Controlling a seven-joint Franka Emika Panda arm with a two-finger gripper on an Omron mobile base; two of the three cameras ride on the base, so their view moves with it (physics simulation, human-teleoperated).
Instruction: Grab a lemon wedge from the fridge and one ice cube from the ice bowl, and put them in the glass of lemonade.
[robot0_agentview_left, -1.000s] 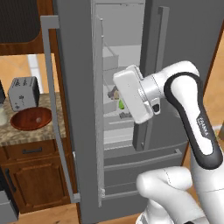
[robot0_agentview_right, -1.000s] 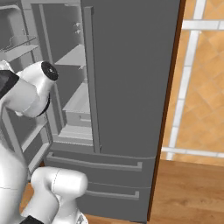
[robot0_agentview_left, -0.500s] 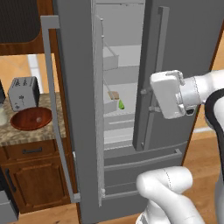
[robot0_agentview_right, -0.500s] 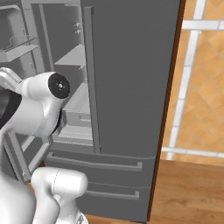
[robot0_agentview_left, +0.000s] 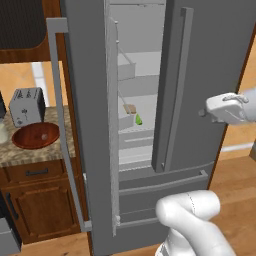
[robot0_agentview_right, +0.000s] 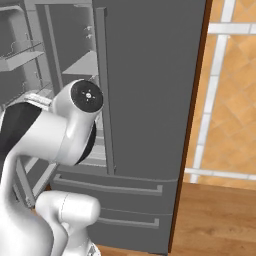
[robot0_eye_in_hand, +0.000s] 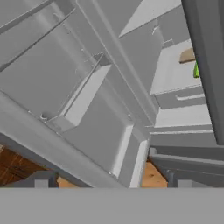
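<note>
Steel-grey, the fridge (robot0_agentview_left: 190, 75) stands with its left door swung out and its right door closed, and everything else is best placed against it. On a middle shelf inside lies the lemon wedge (robot0_agentview_left: 138, 119), small and yellow-green, just beside a tan-brown block (robot0_agentview_left: 130, 108); the hand view catches a sliver of both past the edge of the right door. The step in hand looks like the 1st fetch, the wedge not yet reached. The jaws (robot0_eye_in_hand: 109, 183) are spread wide with nothing between them, and the hand sits out in front of the right door, well apart from the shelf. Next, I judge, the hand must swing back toward the opening, pass between the 2 doors, and line up over the wedge without nudging the block. Left of the fridge, on the stone surface (robot0_agentview_left: 30, 152), sits the ice bowl (robot0_agentview_left: 35, 135), reddish-brown, with a pale piece in it, in front of a silver toaster (robot0_agentview_left: 27, 105).
</note>
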